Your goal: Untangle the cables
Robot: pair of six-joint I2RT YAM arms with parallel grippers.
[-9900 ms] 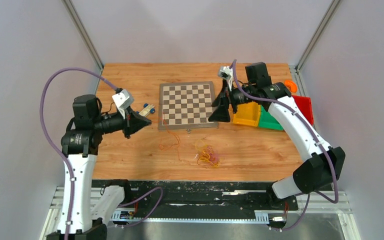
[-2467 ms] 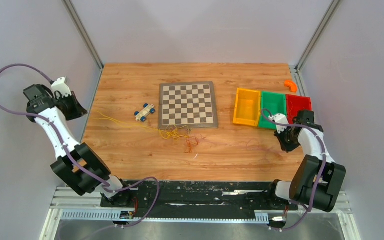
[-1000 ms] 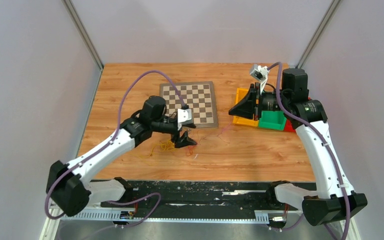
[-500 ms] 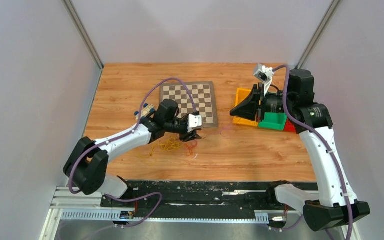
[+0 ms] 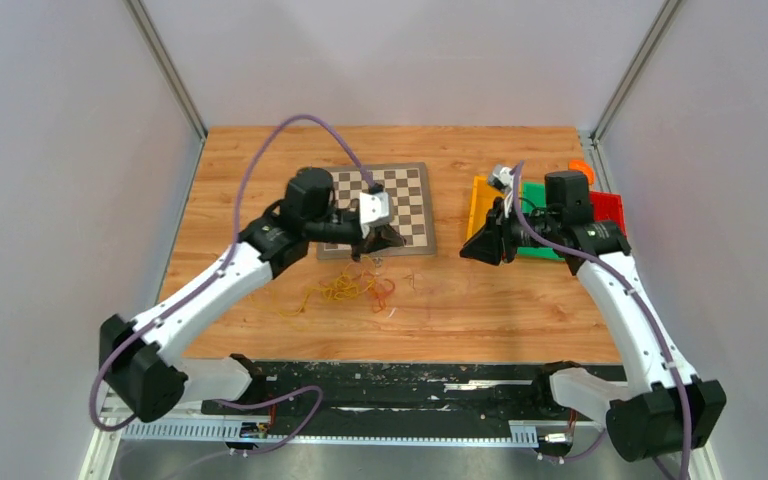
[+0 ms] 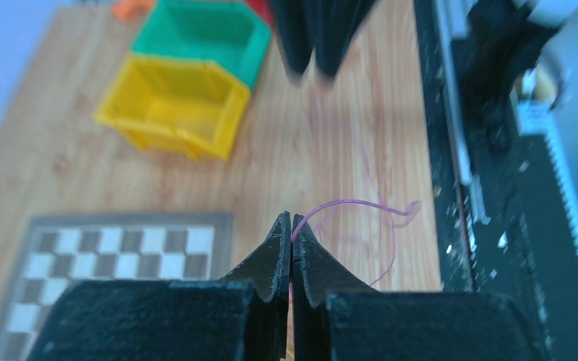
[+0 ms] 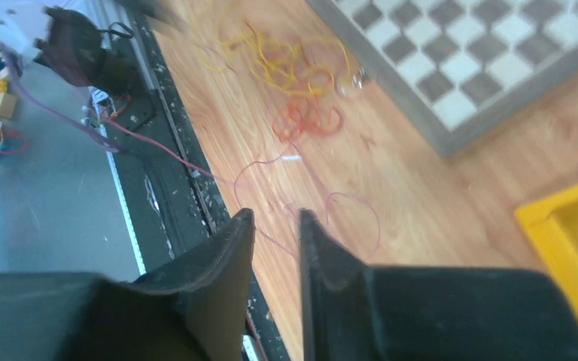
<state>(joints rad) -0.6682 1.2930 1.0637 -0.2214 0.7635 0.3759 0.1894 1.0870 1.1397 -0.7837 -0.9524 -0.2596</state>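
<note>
On the wooden table (image 5: 260, 170), just in front of the near edge of the chessboard (image 5: 400, 190), lie the cables (image 5: 345, 290): a loose yellow tangle with a smaller orange-red clump (image 5: 383, 293) close against its right side. The right wrist view shows the same heap, the yellow loops nearest the board's corner and the orange-red clump (image 7: 310, 119) a little nearer the table's front edge. The left claw (image 5: 385, 242) hangs over the board's near edge, above the heap and slightly behind it. In the left wrist view its jaws are pressed together, and a thin pink strand (image 6: 354, 201) comes out from between the tips, arches up and to the right, then curls down toward the wood. The right claw (image 5: 470, 252) faces it from the right, near but apart, in front of the yellow bin (image 5: 476, 198). In the right wrist view its two fingers (image 7: 226, 248) stand a narrow gap apart. Thin pink wire runs across the wood close behind them, but whether any of it lies in the gap cannot be told. A green bin (image 5: 535, 195) and a red bin (image 5: 610, 208) sit in a row to the right of the yellow one.
</note>
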